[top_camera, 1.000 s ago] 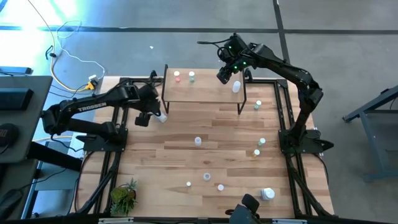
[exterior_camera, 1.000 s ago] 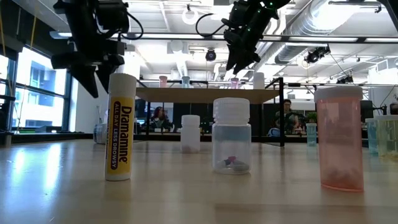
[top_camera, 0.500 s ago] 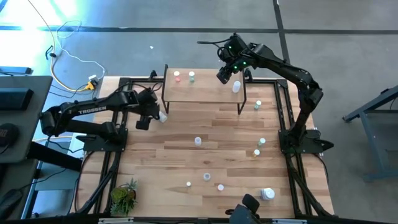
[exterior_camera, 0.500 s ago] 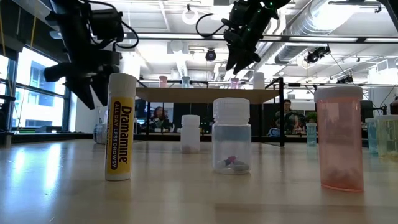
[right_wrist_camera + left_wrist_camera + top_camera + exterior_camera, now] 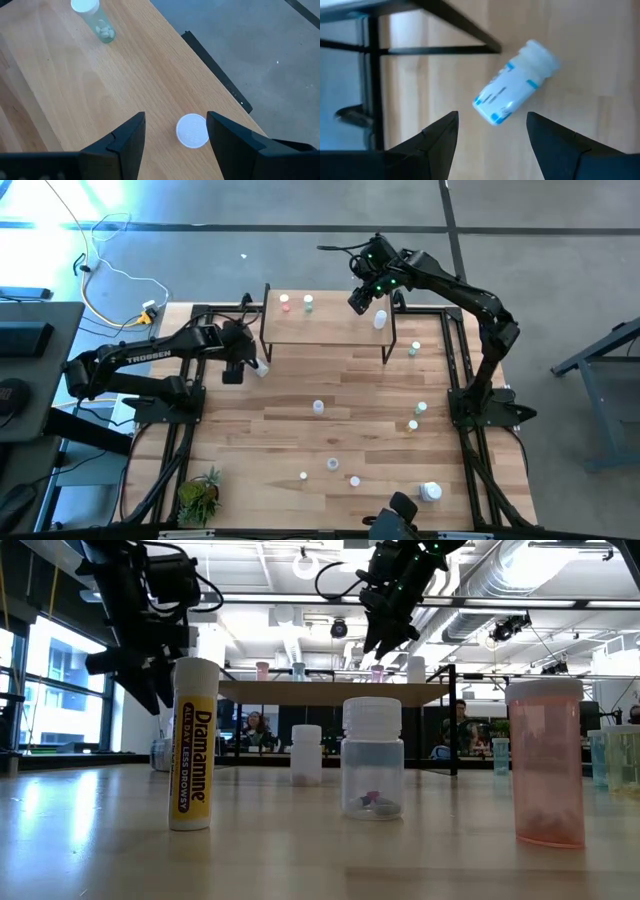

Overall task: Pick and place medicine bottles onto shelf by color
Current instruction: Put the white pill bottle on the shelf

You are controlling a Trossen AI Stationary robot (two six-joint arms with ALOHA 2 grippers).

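A white medicine bottle [image 5: 506, 94] with blue bands lies on its side on the table by the shelf's [image 5: 325, 328] front left leg. My left gripper [image 5: 492, 122] hangs open just over it [image 5: 262, 367], a finger on either side of its bottom end, touching nothing. My right gripper [image 5: 360, 302] hovers open above the shelf's right part. Under it a white-capped bottle [image 5: 192, 131] stands on the board [image 5: 75, 90]. A red bottle [image 5: 285, 302] and a green one [image 5: 308, 303] stand at the shelf's far left.
Several small bottles stand scattered on the plank table [image 5: 318, 407] [image 5: 333, 465] [image 5: 413, 425] [image 5: 414, 350]. A larger white one [image 5: 430, 492] is near the front right and a potted plant [image 5: 198, 495] at the front left. A yellow tube [image 5: 194, 745] stands close to the low camera.
My left gripper has sunk a little toward the lying bottle and has rolled about its own pointing line. The bottle lies where it was, and my right arm has kept still.
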